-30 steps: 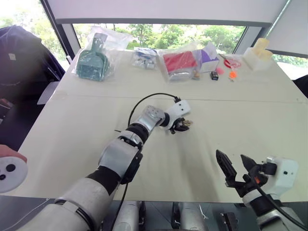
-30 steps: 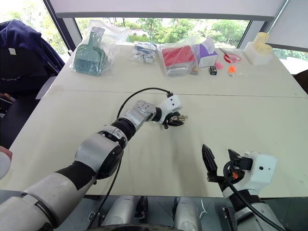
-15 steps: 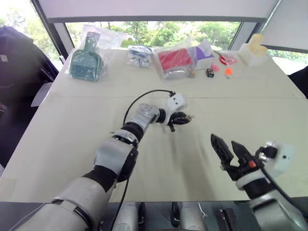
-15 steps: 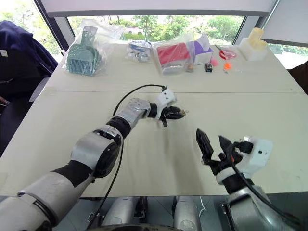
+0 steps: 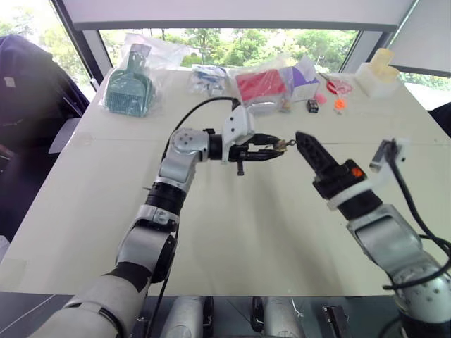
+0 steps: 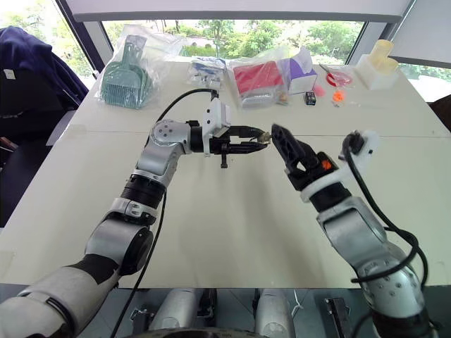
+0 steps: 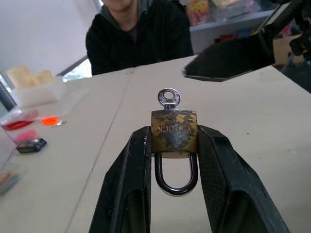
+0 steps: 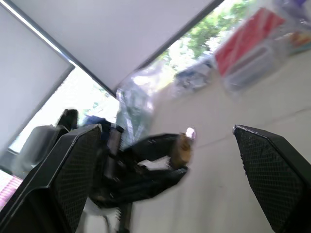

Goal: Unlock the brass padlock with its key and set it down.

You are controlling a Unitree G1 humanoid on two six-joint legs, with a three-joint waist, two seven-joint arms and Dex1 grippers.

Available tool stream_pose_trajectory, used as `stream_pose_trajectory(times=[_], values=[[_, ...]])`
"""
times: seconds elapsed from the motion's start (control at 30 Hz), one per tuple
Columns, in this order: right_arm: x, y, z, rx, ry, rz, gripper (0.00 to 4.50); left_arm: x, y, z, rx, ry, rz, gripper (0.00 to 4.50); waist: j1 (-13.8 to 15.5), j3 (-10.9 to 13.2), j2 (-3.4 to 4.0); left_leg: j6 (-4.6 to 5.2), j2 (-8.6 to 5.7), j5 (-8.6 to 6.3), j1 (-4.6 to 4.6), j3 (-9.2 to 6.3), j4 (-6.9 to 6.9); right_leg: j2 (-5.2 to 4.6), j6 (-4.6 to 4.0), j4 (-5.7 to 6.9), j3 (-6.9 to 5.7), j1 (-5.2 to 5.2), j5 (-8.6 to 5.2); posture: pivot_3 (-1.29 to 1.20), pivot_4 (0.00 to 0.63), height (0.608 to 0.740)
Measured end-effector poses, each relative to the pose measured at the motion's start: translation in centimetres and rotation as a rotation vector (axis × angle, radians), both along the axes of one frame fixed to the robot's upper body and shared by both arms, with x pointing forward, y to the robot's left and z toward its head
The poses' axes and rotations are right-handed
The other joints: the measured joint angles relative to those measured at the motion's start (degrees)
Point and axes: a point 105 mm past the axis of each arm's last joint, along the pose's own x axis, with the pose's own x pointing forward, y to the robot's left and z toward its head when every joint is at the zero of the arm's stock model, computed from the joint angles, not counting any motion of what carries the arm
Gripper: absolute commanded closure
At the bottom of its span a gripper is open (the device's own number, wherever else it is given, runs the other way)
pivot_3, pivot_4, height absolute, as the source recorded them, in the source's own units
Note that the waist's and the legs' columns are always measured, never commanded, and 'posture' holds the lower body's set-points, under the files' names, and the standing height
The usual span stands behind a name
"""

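two grippers are raised above one pale table (image 5: 232, 232), nearest the camera the right gripper (image 5: 304, 145), its two black fingers spread wide apart with nothing between them, tips close to the padlock but not touching it. just beyond it, the left gripper (image 5: 278, 146) reaches level across toward the right one, and its two fingers (image 7: 131, 179) are clamped flat on either side of one brass padlock (image 7: 174, 131), held off the tabletop. the lock's single silvery shackle (image 7: 174, 177) loops back between the fingers toward the wrist and looks seated in the body. one key (image 7: 168, 97) sticks out of the lock's far end, only its round silvery head with a hole showing; its blade is hidden inside the body. in the left wrist view the dark tip of the right gripper hangs just past the key head. farther back, along the far edge of the table by the window, stand one green dustpan in a clear bag (image 5: 130, 93), one small bagged bundle of blue and white (image 5: 210, 78), one red item in a bag (image 5: 262, 89), one purple-and-white box (image 5: 303, 77), one small black cube (image 5: 313, 105), a couple of orange bits (image 5: 340, 105) and one pale yellow-topped container (image 5: 378, 74). across the table, one person in a dark top (image 7: 141, 34) sits facing the robot.
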Motion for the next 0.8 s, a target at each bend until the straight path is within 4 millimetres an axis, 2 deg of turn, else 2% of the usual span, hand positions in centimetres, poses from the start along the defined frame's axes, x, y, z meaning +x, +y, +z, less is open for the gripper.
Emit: stream_pose_trajectory(times=[0.13,0.23,0.37,0.5,0.6,0.8], values=[[0.6,0.1,-0.2,0.029,0.013,0.014,0.00,-0.4,-0.1,1.6,-0.039,-0.052,0.020,3.71,-0.15,0.00,0.01,0.00,0.01,0.00,0.00,0.00,0.08,0.02,0.01,0.10,0.00,0.01,0.00,0.00,0.150,0.735],[1.2,0.2,-0.6,0.071,0.030,0.014,0.00,-0.5,0.2,1.7,-0.040,-0.077,0.044,3.71,-0.22,0.00,0.03,0.00,0.02,0.00,0.01,0.01,0.21,0.02,0.01,0.31,0.00,-0.02,0.00,0.00,0.150,0.735],[1.5,0.6,0.6,0.129,-0.007,0.031,0.00,-0.6,0.3,2.0,-0.060,-0.088,0.058,3.71,-0.08,0.01,0.06,0.00,0.05,0.00,0.01,-0.05,0.50,0.01,0.01,0.68,0.00,-0.06,-0.02,0.00,0.150,0.735],[1.8,0.6,0.6,0.143,-0.007,0.027,0.00,-0.9,0.4,2.3,-0.058,-0.105,0.049,3.71,-0.12,0.01,0.06,0.00,0.05,0.00,0.00,-0.05,0.54,0.01,0.00,0.70,0.00,-0.06,-0.03,0.00,0.150,0.735],[2.0,0.6,0.3,0.146,0.003,0.021,1.25,-0.9,0.4,2.3,-0.060,-0.103,0.048,3.71,-0.23,0.02,0.08,-0.01,0.05,0.00,0.00,-0.04,0.53,0.02,0.01,0.72,0.00,-0.07,-0.02,0.00,0.150,0.735],[2.2,0.9,0.9,0.147,-0.023,0.020,4.45,-1.0,0.5,2.4,-0.062,-0.107,0.045,3.71,-0.20,0.05,0.13,-0.01,0.05,0.00,0.00,-0.04,0.53,0.02,0.01,0.73,0.00,-0.07,-0.02,0.00,0.150,0.735]])
